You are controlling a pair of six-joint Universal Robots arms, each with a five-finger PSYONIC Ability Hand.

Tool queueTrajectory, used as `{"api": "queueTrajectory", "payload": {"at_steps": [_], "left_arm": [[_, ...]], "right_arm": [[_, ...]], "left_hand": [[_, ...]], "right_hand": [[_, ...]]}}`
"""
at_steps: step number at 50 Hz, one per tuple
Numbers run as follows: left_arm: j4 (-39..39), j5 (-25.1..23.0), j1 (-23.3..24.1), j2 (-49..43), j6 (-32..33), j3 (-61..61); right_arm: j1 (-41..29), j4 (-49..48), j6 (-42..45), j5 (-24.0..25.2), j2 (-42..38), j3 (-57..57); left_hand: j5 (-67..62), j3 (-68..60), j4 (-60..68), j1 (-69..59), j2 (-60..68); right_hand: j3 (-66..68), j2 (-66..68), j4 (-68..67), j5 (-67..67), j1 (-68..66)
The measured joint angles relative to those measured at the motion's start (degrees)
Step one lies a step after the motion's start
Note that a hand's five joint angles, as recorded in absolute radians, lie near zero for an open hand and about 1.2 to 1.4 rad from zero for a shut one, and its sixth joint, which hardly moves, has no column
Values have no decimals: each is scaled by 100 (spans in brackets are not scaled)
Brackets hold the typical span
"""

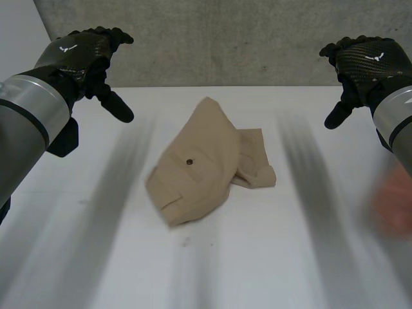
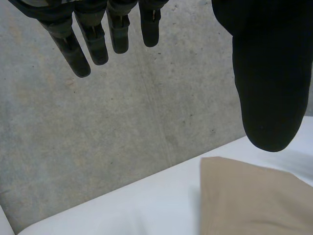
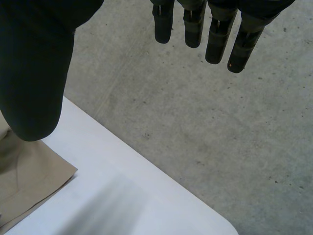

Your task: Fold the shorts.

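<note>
Both hands hang in the air well apart from the cloth, one to each side of the counter (image 1: 290, 257), which reads as a wait or a pause between moves, not a grasp. The left hand (image 1: 84, 58) holds nothing: in its own wrist view its fingers (image 2: 98, 44) hang straight and slightly spread, with the thumb (image 2: 269, 88) set wide of them. The right hand (image 1: 364, 64) mirrors it, its fingers (image 3: 215, 34) straight and apart and its thumb (image 3: 34, 73) clear of any cloth. The tan shorts (image 1: 199, 167) lie in the middle of the counter, between the two hands and nearer the robot than either, gathered into a compact slanted bundle. One broad panel with a dark button (image 1: 189, 163) is laid over the rest, and a shorter piece sticks out on the robot's right. I judge the fold not yet begun, and holding the hands high and wide leaves the bundle in plain sight for choosing the first edge. How many layers lie under the top panel is hidden, and I cannot tell where the waistband runs. Each wrist view catches just a corner of the cloth, cut off at the frame's edge. A pinkish blur (image 1: 393, 203) at the counter's right edge is too smeared to identify. Behind the counter stands a grey concrete wall (image 1: 225, 38).
</note>
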State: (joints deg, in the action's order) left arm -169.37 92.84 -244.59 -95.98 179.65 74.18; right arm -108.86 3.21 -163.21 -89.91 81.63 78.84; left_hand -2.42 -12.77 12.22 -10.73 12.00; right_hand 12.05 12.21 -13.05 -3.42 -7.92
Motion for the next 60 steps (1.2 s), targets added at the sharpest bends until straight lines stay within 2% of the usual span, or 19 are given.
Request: {"api": "queueTrajectory", "payload": {"at_steps": [9, 17, 22, 32, 46, 48, 50, 51, 52, 56, 57, 58, 60], "left_arm": [[0, -2, 6, -25, 5, 2], [-5, -6, 25, -181, 77, 23], [-7, 0, 42, -669, 417, 38], [-359, 58, 84, -1797, 997, -215], [-694, -22, 72, -3405, 1000, -717], [-694, -45, 71, -3530, 1003, -752], [-691, -79, 70, -3695, 1010, -793], [-694, -88, 70, -3747, 1013, -813], [-695, -103, 70, -3843, 1019, -852], [-704, -94, 67, -3945, 1022, -923], [-718, -57, 63, -3959, 1021, -964], [-750, 0, 54, -3919, 1022, -989], [-812, 89, 41, -3819, 1025, -1010]], "right_arm": [[-4, 5, 12, 69, 2, 0], [-4, 30, 93, 317, 0, 4], [-14, 122, 652, 610, -24, 78], [-253, 194, 1557, 702, -81, 251], [-227, 130, 1617, 691, -163, 525], [-222, 104, 1615, 692, -174, 563], [-221, 64, 1615, 694, -184, 613], [-222, 50, 1615, 694, -186, 629], [-222, 15, 1616, 693, -192, 668], [-222, -34, 1616, 690, -197, 716], [-222, -60, 1617, 688, -196, 738], [-221, -72, 1617, 687, -196, 749], [-220, -84, 1617, 686, -195, 756]], "left_hand": [[0, 0, 0, 0, 0], [0, 0, 0, 0, 0], [0, 0, 0, -2, 0], [0, 0, 0, -19, 0], [-31, -20, 28, -95, 34], [-329, -274, 326, -543, 330], [-1146, -1097, 1171, -1491, 1233], [-1146, -1097, 1171, -1491, 1233], [-2035, -2102, 2171, -2421, 2241], [-2611, -2862, 2835, -2916, 2948], [-4267, -4619, 4711, -4379, 4696], [-4844, -5257, 5434, -4789, 5333], [-4954, -5342, 5543, -4987, 5425]], "right_hand": [[0, 0, 0, 0, 0], [0, 0, 0, 0, 0], [0, 0, 0, 0, 0], [0, 0, 0, 0, 0], [0, 0, 0, 0, 0], [0, 0, 0, 0, 0], [0, 0, 0, 0, 0], [0, 0, 0, 0, 0], [0, 0, 0, 0, 0], [0, 0, 0, 0, 0], [0, 0, 0, 0, 0], [0, 0, 0, 0, 0], [0, 0, 0, 0, 0]]}}
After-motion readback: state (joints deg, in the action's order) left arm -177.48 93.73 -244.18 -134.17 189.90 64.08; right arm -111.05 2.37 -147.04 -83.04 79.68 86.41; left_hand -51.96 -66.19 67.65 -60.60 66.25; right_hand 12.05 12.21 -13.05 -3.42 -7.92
